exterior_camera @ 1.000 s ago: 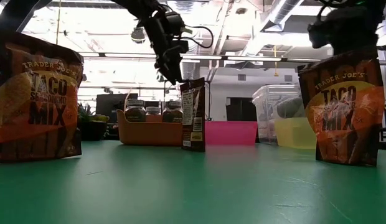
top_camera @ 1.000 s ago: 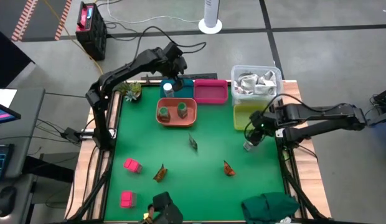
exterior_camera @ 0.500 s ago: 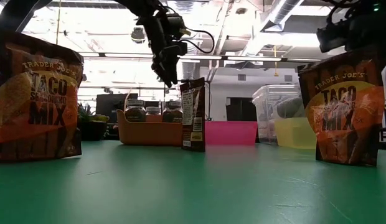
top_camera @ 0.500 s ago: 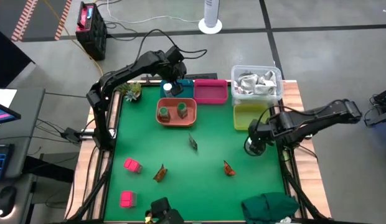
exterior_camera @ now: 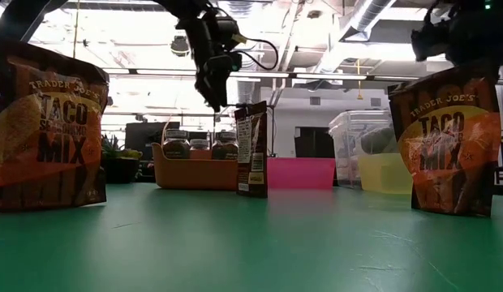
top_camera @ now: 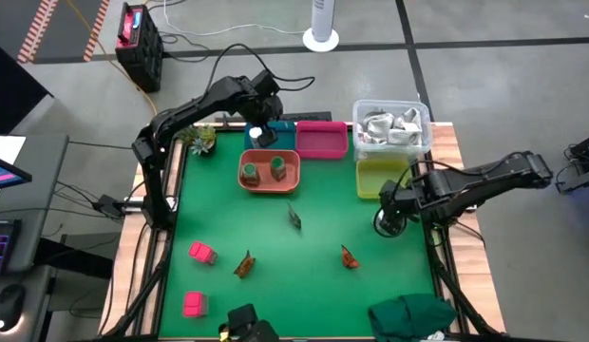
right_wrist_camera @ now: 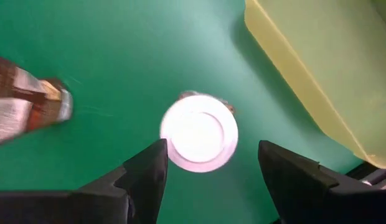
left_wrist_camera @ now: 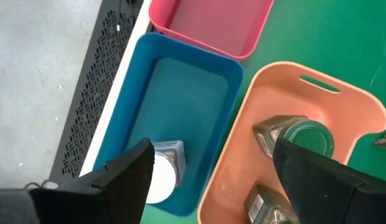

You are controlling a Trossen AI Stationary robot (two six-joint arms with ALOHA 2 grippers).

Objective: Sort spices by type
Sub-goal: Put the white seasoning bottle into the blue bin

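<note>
While your right gripper hovers with fingers partly open and empty over a white-capped jar standing on the green table at centre right of the high view, your left gripper, open and also empty, hangs above the blue plastic bin at upper centre, where the second white-capped jar sits. Two dark green jars stand in the orange tray.
</note>
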